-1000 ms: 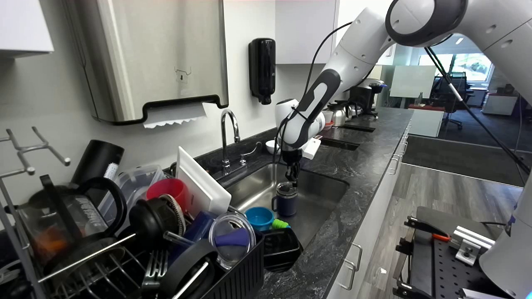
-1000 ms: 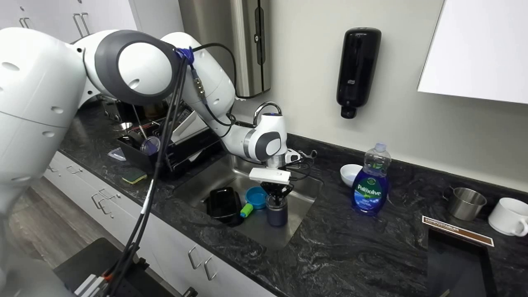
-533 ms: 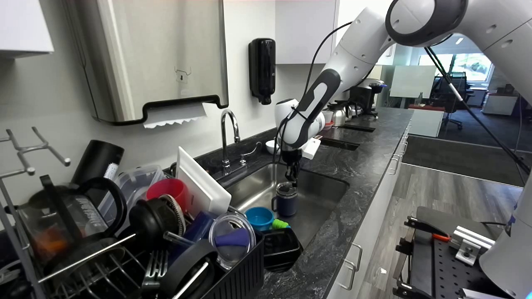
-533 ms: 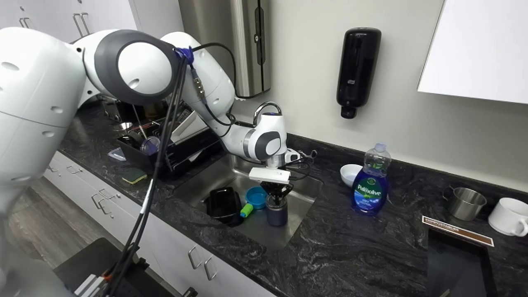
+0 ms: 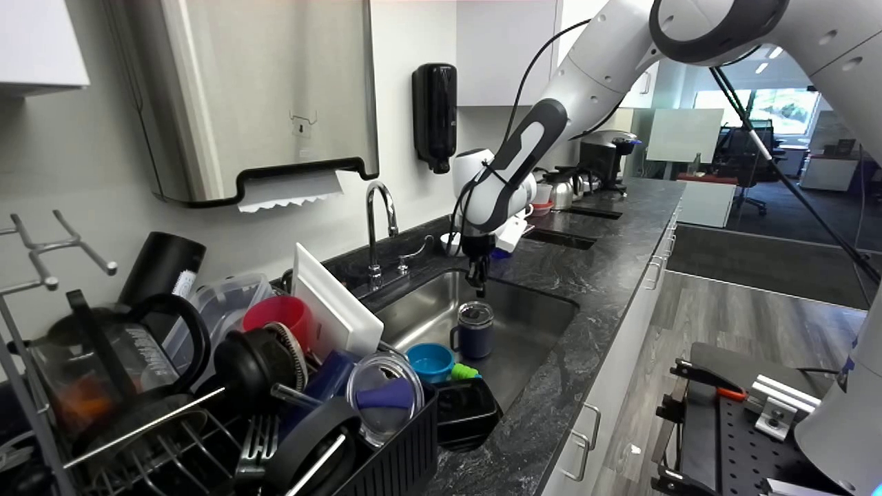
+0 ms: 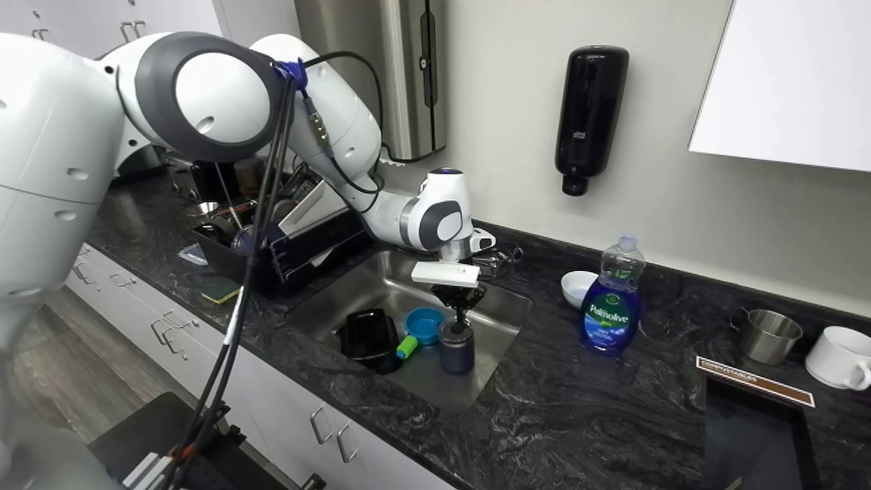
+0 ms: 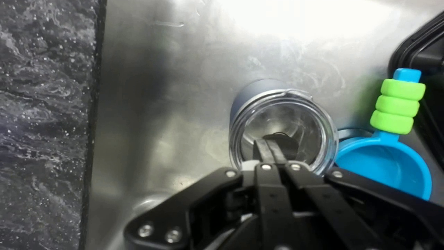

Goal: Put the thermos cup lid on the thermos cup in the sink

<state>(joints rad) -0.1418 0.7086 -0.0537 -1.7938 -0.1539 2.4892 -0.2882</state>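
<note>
Hovering my clenched gripper [image 7: 265, 143] over the lid [image 7: 282, 116] on the thermos cup [image 5: 475, 341]; blue bowl [image 7: 385, 163] crowds the cup's handle [image 5: 454, 337], roomy sink [image 7: 166, 104] opposite, up to the countertop edge [image 7: 93, 104].

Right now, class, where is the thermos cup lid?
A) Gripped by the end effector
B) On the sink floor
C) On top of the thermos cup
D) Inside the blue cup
C: the clear thermos cup lid covers the thermos cup, and in an exterior view the end effector hangs apart above it.
</note>
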